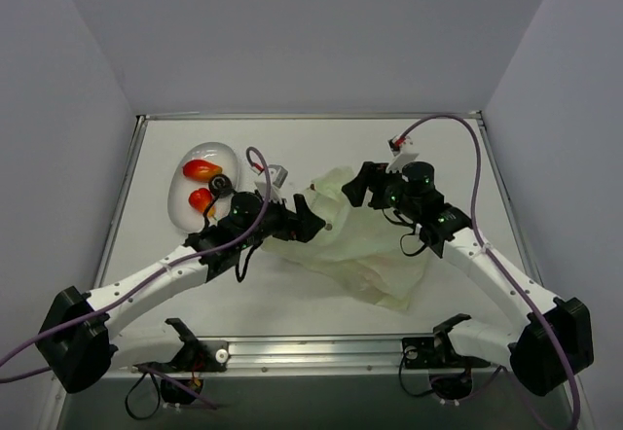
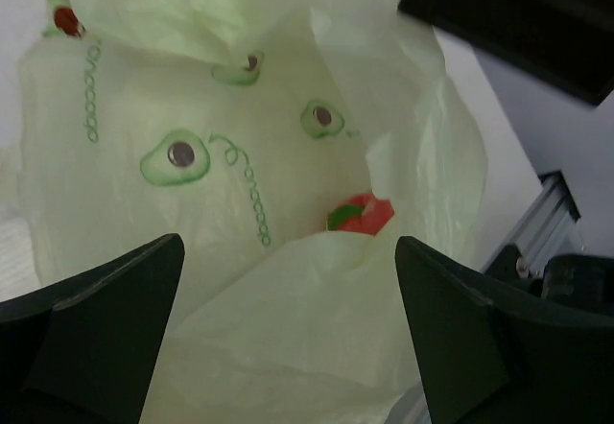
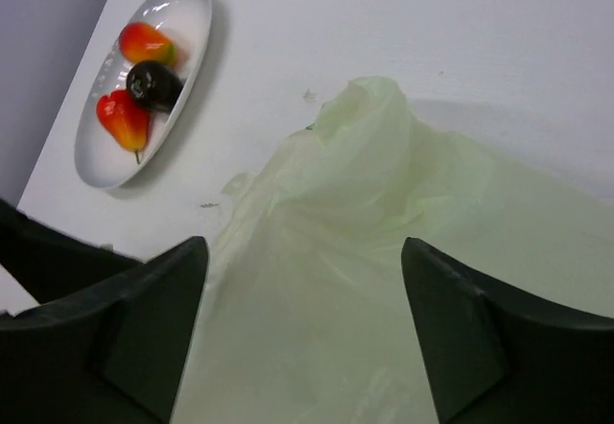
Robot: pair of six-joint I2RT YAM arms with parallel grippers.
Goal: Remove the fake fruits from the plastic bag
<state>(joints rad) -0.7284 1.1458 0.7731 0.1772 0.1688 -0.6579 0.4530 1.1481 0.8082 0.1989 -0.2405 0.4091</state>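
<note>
A pale green plastic bag [image 1: 365,250] printed with avocados lies crumpled mid-table. In the left wrist view a red printed picture with a green bit [image 2: 362,213] shows on the bag [image 2: 192,88], partly behind a fold of film. My left gripper [image 2: 288,294] is open at the bag's left edge [image 1: 313,224], with film lying between its fingers but not pinched. My right gripper [image 3: 302,294] hangs open above the bag [image 3: 384,251], at its far side [image 1: 352,187]. Two orange-red fruits [image 1: 201,168] [image 1: 201,199] lie in the white oval dish [image 1: 178,211].
The dish [image 3: 187,11] at the back left also holds a dark rounded piece [image 3: 153,83] between the two fruits [image 3: 144,42] [image 3: 123,120]. Grey walls close in the table on three sides. A metal rail [image 1: 321,352] runs along the near edge.
</note>
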